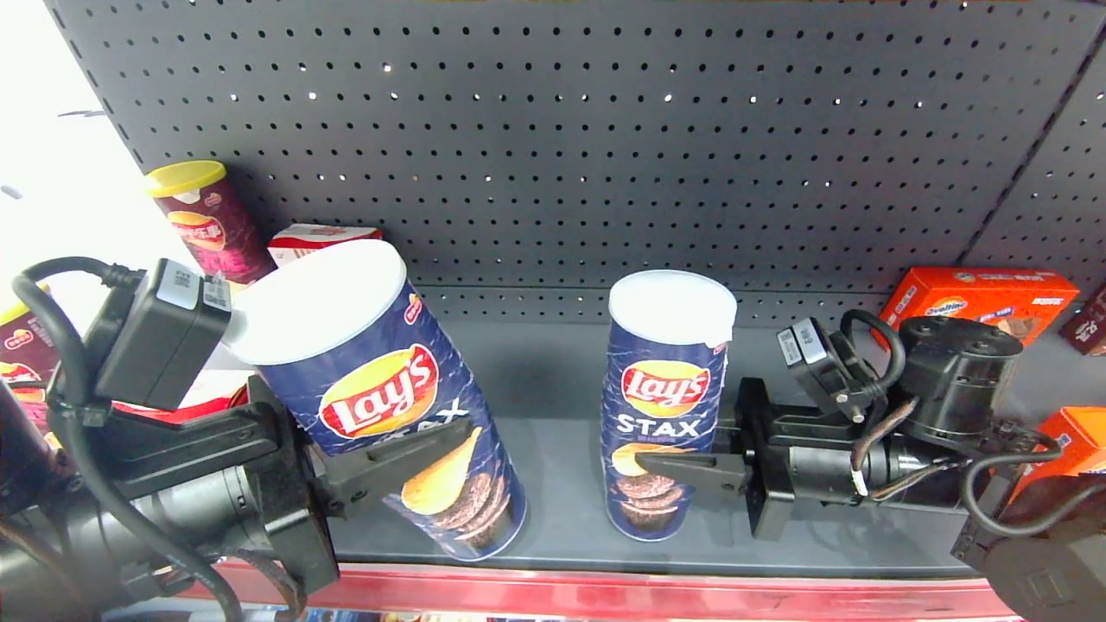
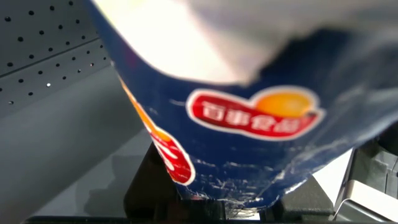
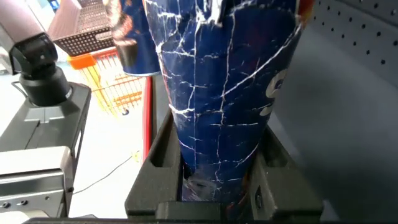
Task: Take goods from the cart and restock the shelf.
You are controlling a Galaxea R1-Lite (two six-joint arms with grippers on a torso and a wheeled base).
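Two blue chip cans with white lids are over the grey shelf [image 1: 562,380]. The left can [image 1: 380,406] leans with its lid toward the left and its base near the shelf's front edge. My left gripper [image 1: 406,453] is shut on its lower half, and the can's printed side [image 2: 249,137] is close up in the left wrist view. The right can [image 1: 665,406] stands upright with its base on the shelf. My right gripper [image 1: 687,466] is shut around its lower part, with the can [image 3: 217,93] snug between the fingers [image 3: 163,149].
A maroon can with a yellow lid [image 1: 207,220] and a white-and-red box [image 1: 320,238] stand at the back left. Orange boxes [image 1: 976,298] sit at the right. Pegboard [image 1: 605,130] backs the shelf, which has a red front lip [image 1: 605,592]. An orange cart [image 3: 118,87] stands behind.
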